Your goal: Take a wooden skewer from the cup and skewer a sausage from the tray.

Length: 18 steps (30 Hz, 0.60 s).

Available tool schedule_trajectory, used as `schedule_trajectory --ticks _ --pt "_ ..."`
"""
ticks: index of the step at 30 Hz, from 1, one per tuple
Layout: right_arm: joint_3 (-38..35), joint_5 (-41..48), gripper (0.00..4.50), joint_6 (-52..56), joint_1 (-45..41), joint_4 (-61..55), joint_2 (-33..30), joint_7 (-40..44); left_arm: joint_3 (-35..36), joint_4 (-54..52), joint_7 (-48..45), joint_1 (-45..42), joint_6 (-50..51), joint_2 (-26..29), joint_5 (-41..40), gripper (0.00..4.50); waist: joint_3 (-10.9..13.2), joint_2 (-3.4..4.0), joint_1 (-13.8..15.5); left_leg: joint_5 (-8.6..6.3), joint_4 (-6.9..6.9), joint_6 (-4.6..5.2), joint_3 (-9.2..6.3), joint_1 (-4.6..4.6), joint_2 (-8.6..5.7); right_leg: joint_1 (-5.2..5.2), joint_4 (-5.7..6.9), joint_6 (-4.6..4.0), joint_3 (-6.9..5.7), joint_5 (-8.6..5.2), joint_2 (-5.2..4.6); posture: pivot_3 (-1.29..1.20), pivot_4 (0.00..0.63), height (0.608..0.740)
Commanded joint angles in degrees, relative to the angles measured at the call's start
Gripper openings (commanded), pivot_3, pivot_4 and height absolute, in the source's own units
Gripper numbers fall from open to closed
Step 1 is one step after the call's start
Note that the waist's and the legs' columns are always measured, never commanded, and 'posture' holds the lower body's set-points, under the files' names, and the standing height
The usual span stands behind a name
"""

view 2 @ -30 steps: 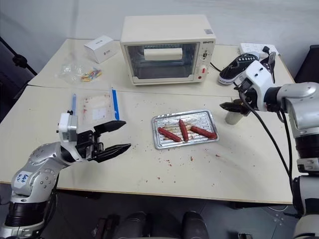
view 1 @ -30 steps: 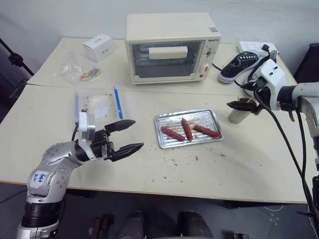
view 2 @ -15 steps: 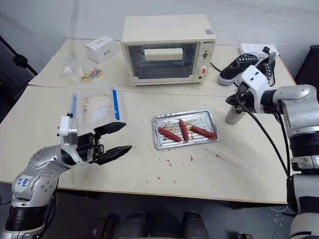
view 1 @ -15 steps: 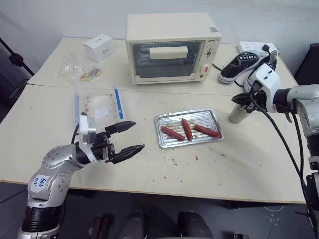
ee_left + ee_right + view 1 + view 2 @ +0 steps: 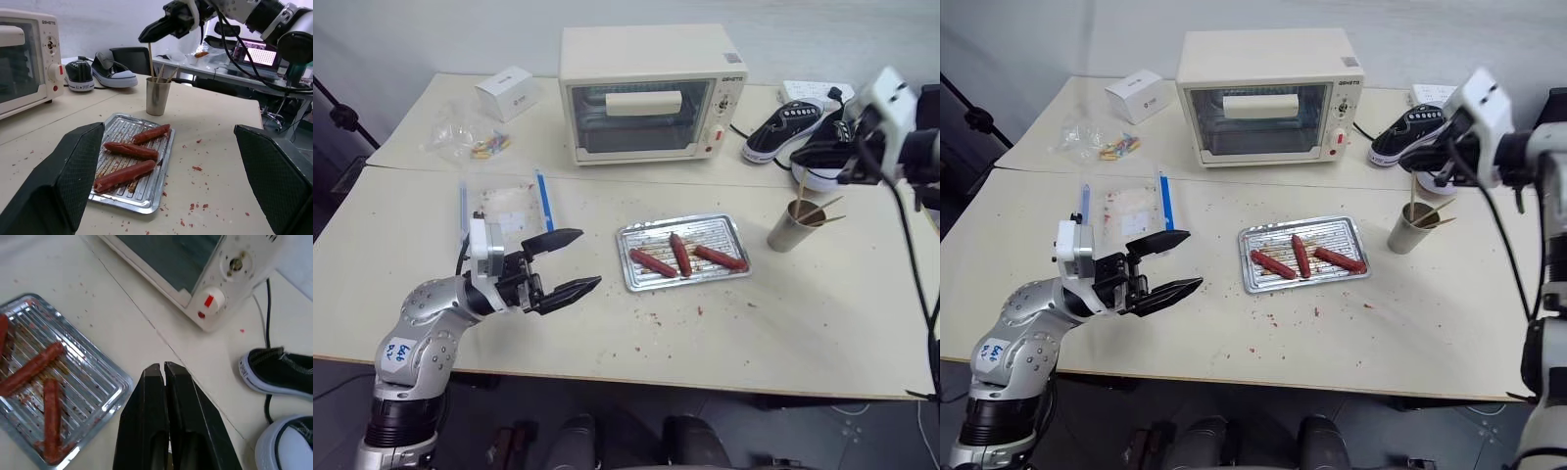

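The left gripper (image 5: 586,260), two black fingers, is seen spread wide w/ nothing between them, hovering above the bare tabletop. Well to its right, the shallow silver metal tray w/ ridged bottom (image 5: 725,234) is found. 3 small reddish-brown sausages lie in it, the middle one (image 5: 680,255) nearest the centre, the other 2 on either side of it; none is touched.

Further right, and just below the right gripper (image 5: 164,368), stands 1 small grey-tan metallic cup (image 5: 785,231). The right gripper's fingers are pressed together. In the left wrist view a thin pale wooden skewer (image 5: 150,61) runs straight down from its tip into the cup, so that stick appears to be pinched at its top end, lower end not yet clear of the rim. At least 2 more sticks lean in the cup; exact no. can't be told.

Handling, as judged: the skewer is very light, stiff along its length but easily snapped or bent if loaded sideways, and thin enough to swivel in a 2-finger pinch. A hold near the blunt end, point left free, is probably best, w/ the push kept in line w/ the stick. The sausages look smooth, greasy and soft, so rolling or sliding on the ridges is likely. An end-on entry along the length is prob. safest, w/ the open left gripper available to steady one.
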Motion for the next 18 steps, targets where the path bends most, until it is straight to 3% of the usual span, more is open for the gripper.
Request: schedule_trajectory --ticks 1,3,6,12,15,18 --pt "-4.8 4.3 0.07 1.9 -6.3 -0.1 -2.0 3.4 -0.8 -0.6 -2.1 -0.8 2.3 -0.1 -3.3 4.50 0.0 0.05 0.0 0.00 0.00 0.00 0.00 0.00 0.00 -0.01 0.00 0.00 0.00 0.00 0.00 0.00 0.150 0.740" --pt "-7.0 7.6 0.07 5.1 -7.2 -1.2 -0.3 3.7 -1.1 -0.3 -1.6 -1.6 2.2 -1.3 -3.5 4.50 0.1 0.09 0.0 0.00 -0.01 0.00 -0.01 0.00 0.01 -0.01 0.00 0.00 0.01 0.00 0.00 0.00 0.150 0.740" --pt "-14.4 19.0 0.07 15.5 -3.4 -7.4 7.1 0.0 -1.1 1.0 -0.7 -3.6 1.7 -4.0 -4.0 4.50 0.0 0.05 -0.1 0.00 -0.02 0.00 -0.08 0.02 0.05 0.07 -0.03 0.00 -0.05 0.00 0.02 0.00 0.150 0.740" --pt "-30.2 43.3 0.07 30.3 7.0 -22.8 28.6 -19.9 -3.3 2.6 1.8 -9.1 -0.4 -10.5 -2.2 4.50 0.1 0.03 0.1 0.10 0.14 -0.02 -0.22 -0.20 0.01 -0.11 0.26 0.01 -0.13 0.01 -0.02 0.00 0.150 0.740" --pt "-32.9 51.5 0.07 31.3 10.1 -26.2 37.3 -28.8 -5.3 3.8 3.4 -11.1 -3.6 -14.3 0.4 4.50 0.1 0.03 0.3 0.11 0.48 0.00 -0.33 -0.77 -0.06 -0.58 0.41 0.03 -0.23 0.02 -0.04 0.00 0.150 0.740" --pt "-32.0 56.1 0.07 32.0 13.0 -29.4 41.4 -33.2 -5.7 5.0 5.7 -12.8 -6.4 -17.6 2.2 4.50 0.1 0.03 0.3 0.11 0.75 0.01 -0.60 -1.12 -0.08 -0.67 0.40 0.08 -0.47 0.04 -0.04 0.00 0.150 0.740"
